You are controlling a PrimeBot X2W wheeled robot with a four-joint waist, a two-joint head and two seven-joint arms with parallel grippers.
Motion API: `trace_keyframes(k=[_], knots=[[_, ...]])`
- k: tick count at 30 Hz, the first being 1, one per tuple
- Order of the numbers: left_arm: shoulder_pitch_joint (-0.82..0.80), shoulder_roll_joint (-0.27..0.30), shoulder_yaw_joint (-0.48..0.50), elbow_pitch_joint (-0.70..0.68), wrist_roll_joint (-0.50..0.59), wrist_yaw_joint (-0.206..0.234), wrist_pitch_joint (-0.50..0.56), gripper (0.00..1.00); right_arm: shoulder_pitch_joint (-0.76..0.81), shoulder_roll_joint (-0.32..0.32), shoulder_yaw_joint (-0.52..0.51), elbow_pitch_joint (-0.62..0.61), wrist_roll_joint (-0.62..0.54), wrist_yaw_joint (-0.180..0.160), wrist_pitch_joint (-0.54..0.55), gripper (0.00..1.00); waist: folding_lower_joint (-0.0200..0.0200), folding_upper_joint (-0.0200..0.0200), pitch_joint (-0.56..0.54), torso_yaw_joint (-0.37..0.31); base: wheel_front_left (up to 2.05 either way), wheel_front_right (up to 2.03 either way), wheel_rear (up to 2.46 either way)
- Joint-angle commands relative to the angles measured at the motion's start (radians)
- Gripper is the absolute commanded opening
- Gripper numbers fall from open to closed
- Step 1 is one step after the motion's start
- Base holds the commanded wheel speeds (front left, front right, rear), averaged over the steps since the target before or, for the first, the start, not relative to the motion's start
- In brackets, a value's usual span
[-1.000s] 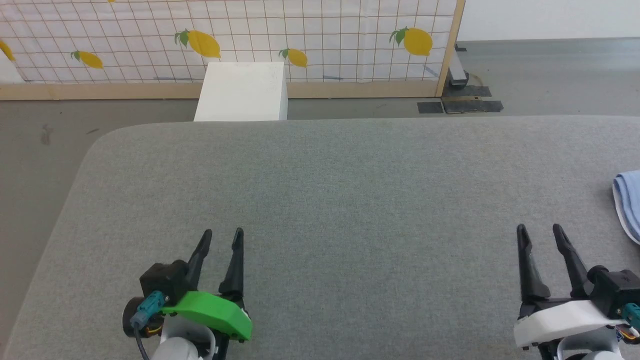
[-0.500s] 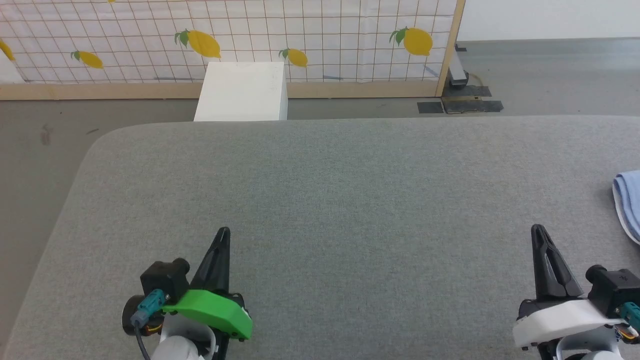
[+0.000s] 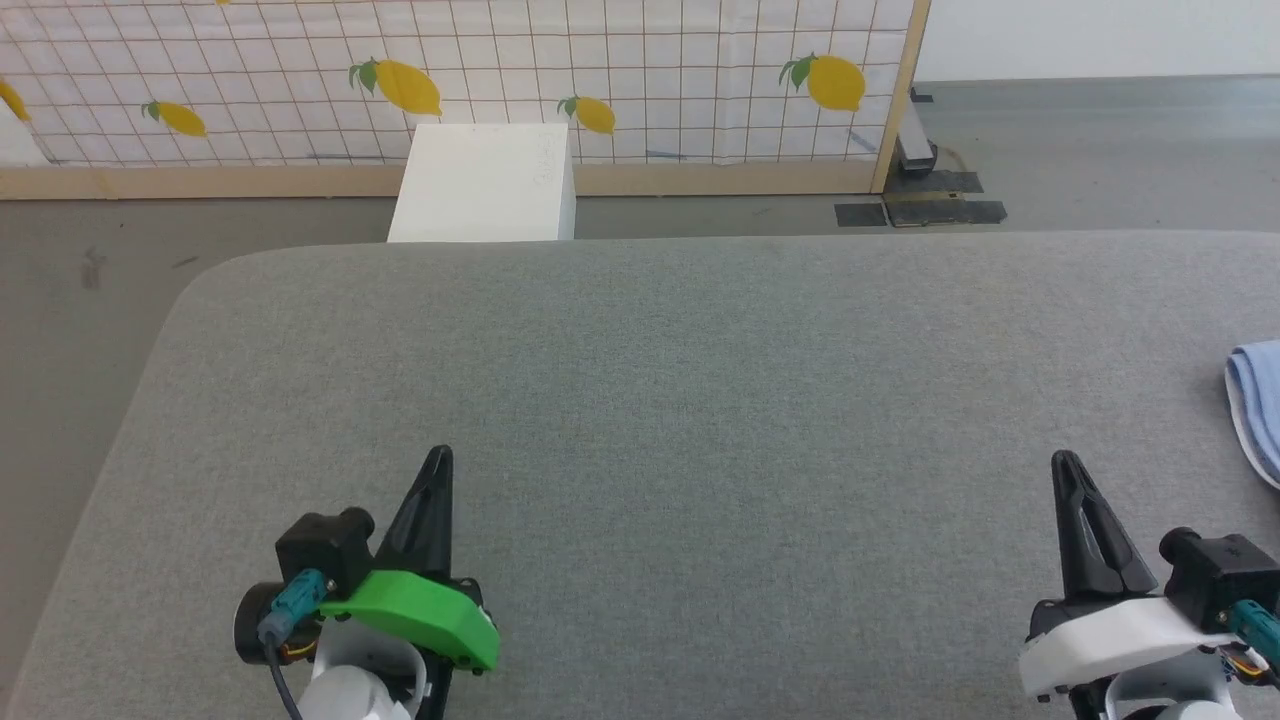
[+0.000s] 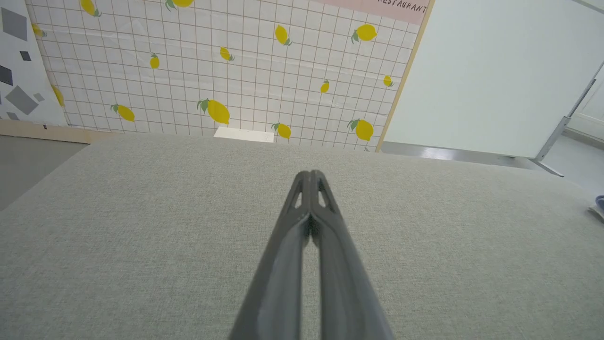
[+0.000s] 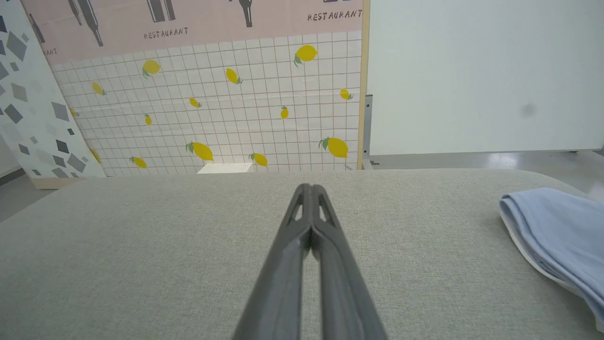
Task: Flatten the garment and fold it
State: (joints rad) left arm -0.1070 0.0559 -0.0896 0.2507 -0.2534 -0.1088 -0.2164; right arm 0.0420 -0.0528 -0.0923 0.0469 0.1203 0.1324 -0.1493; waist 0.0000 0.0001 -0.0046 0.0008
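While the left gripper (image 3: 438,458) and right gripper (image 3: 1063,462) are hovering with jaws clenched on nothing, the garment (image 3: 1258,405) is lying on the desk (image 3: 700,400) toward its right end, at about three o'clock from the right gripper, the nearer one; its visible edge is running twelve to six.

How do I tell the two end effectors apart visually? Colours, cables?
Left end effector: two long dark tapered fingers, green cover, black module, teal connector, dark cable. Right end effector: same build, white cover.
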Motion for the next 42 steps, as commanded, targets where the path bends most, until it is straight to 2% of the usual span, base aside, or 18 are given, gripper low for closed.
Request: trace_keyframes(k=[1, 42], knots=[[0.018, -0.001, 0.004, -0.008, 0.021, 0.009, 0.006, 0.0, -0.007, 0.0, 0.004, -0.006, -0.012, 0.0, 0.005, 0.0, 0.0, -0.0001, 0.0, 0.0, 0.0, 0.0, 0.0], [0.054, -0.003, 0.039, -0.106, 0.116, 0.049, 0.091, 0.0, -0.021, 0.001, 0.04, -0.022, -0.056, -0.001, 0.063, 0.0, 0.0, -0.0001, 0.002, 0.0, 0.0, 0.0, 0.0]])
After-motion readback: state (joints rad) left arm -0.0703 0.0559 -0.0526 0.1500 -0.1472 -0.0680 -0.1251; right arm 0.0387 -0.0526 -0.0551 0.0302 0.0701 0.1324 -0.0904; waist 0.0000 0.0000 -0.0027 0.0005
